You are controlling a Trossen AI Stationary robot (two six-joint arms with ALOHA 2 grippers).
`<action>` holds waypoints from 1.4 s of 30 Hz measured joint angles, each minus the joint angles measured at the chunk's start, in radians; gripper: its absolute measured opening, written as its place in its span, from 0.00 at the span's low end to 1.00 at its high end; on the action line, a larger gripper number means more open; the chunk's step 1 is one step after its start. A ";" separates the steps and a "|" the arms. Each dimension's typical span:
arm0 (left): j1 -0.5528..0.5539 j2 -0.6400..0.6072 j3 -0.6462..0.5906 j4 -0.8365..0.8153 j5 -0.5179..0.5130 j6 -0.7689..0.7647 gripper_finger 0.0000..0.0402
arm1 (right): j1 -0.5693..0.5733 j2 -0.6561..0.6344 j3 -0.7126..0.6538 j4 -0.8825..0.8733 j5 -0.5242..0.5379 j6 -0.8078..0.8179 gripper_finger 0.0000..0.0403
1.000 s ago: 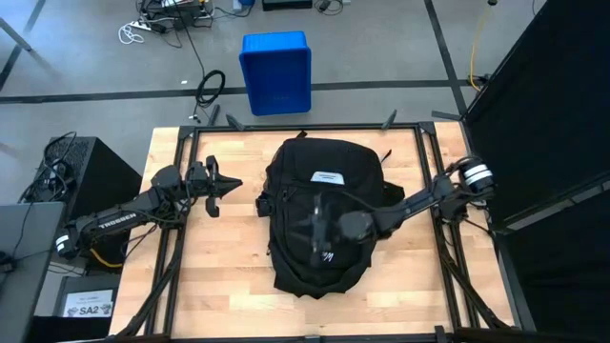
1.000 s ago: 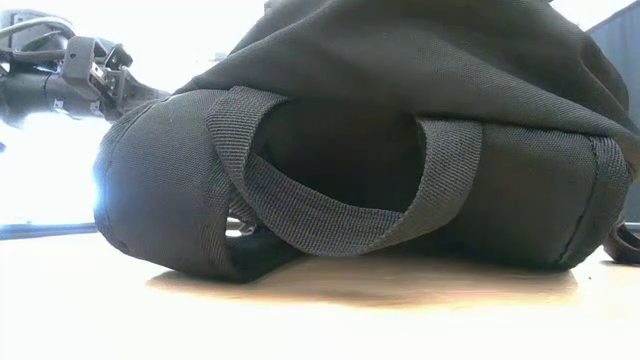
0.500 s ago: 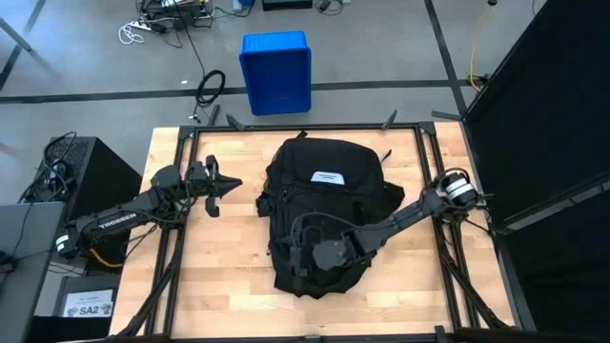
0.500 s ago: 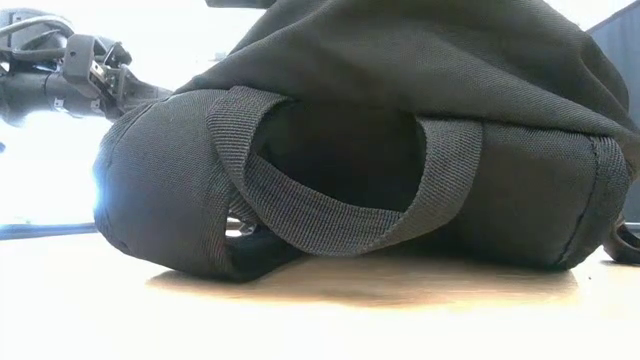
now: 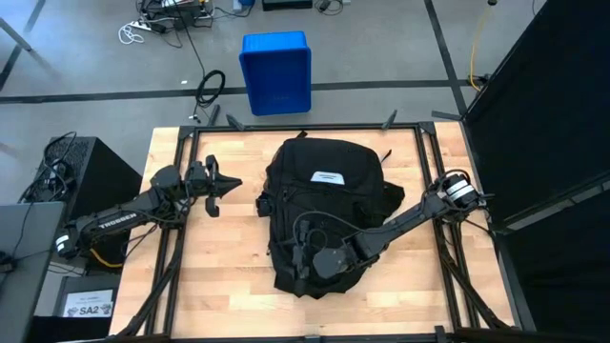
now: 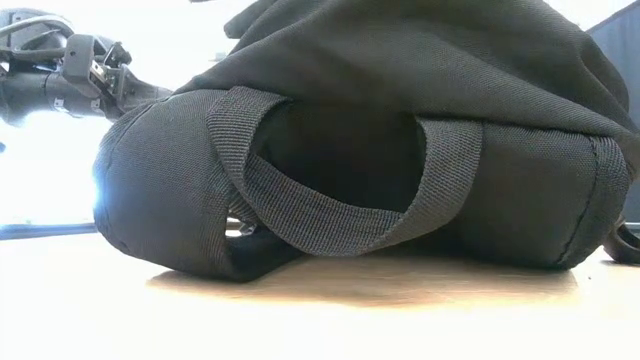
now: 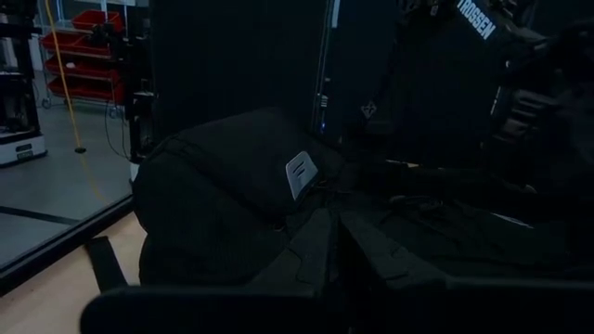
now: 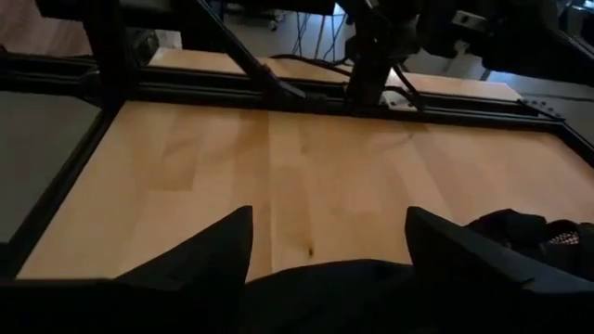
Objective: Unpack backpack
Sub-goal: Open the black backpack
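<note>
The black backpack (image 5: 319, 214) lies flat on the wooden table (image 5: 219, 257), its white label (image 5: 326, 177) facing up. In the low view its webbing handle loop (image 6: 330, 215) faces the near edge. My right gripper (image 5: 298, 258) reaches in from the table's right over the backpack's near left part. It is open, its two fingers (image 8: 200, 255) standing apart over black fabric (image 8: 325, 283). My left gripper (image 5: 227, 184) waits shut above the table's left side, pointing at the backpack (image 7: 223, 204). My right gripper hangs open just over the backpack's near left part, pointing toward the table's left and slanting a little down. Whether its fingers touch the fabric I cannot tell.
A blue plastic bin (image 5: 276, 71) stands on the floor beyond the table's far edge. Black frame rails (image 5: 181, 191) run along the table's sides. Bare wood shows left of the backpack (image 8: 306, 176) and along the near edge (image 6: 320, 310).
My right gripper has moved from over the backpack's middle toward the table's near edge and a little to the left, and has tipped further downward. The backpack stays where it was.
</note>
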 joint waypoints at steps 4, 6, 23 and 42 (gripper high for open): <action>0.000 0.000 0.000 0.001 0.000 0.000 0.00 | -0.008 0.000 0.000 -0.030 0.006 0.001 0.60; 0.000 0.000 0.000 0.001 0.000 0.000 0.00 | -0.016 0.000 0.016 -0.081 0.008 0.001 0.58; 0.000 0.000 0.000 0.001 0.000 0.000 0.00 | -0.042 -0.002 0.111 -0.552 0.005 0.322 0.41; 0.000 0.000 0.000 0.024 0.001 -0.214 0.00 | -0.089 -0.003 0.075 -1.030 0.059 0.789 0.25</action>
